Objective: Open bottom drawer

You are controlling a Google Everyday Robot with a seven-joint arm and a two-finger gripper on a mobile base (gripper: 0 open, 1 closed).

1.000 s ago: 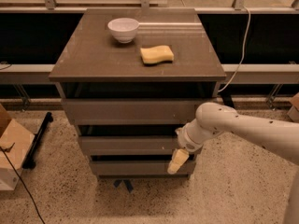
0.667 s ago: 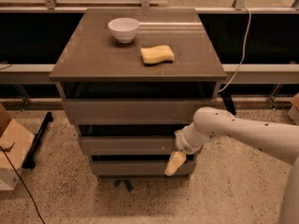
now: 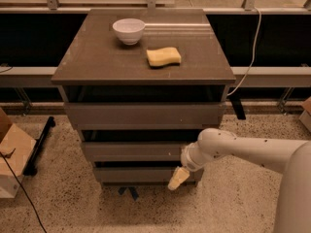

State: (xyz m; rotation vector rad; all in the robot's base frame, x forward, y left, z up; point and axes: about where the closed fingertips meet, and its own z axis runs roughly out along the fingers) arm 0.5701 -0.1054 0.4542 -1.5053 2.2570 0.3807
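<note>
A grey-brown cabinet [image 3: 146,57] stands in the middle of the camera view with three handleless drawers. The bottom drawer [image 3: 136,174] is the lowest and narrowest front, just above the floor, with a dark gap above it. My gripper [image 3: 176,179] hangs at the end of the white arm [image 3: 243,152] that comes in from the right. Its pale fingers [image 3: 178,177] point down and to the left, in front of the bottom drawer's right end.
A white bowl [image 3: 129,31] and a yellow sponge [image 3: 164,57] lie on the cabinet top. A cardboard box [image 3: 12,154] and a black stand [image 3: 39,142] are on the speckled floor at left. A white cable [image 3: 250,57] hangs at right.
The gripper has shifted slightly left and down along the bottom drawer's right end. The drawers have not visibly moved.
</note>
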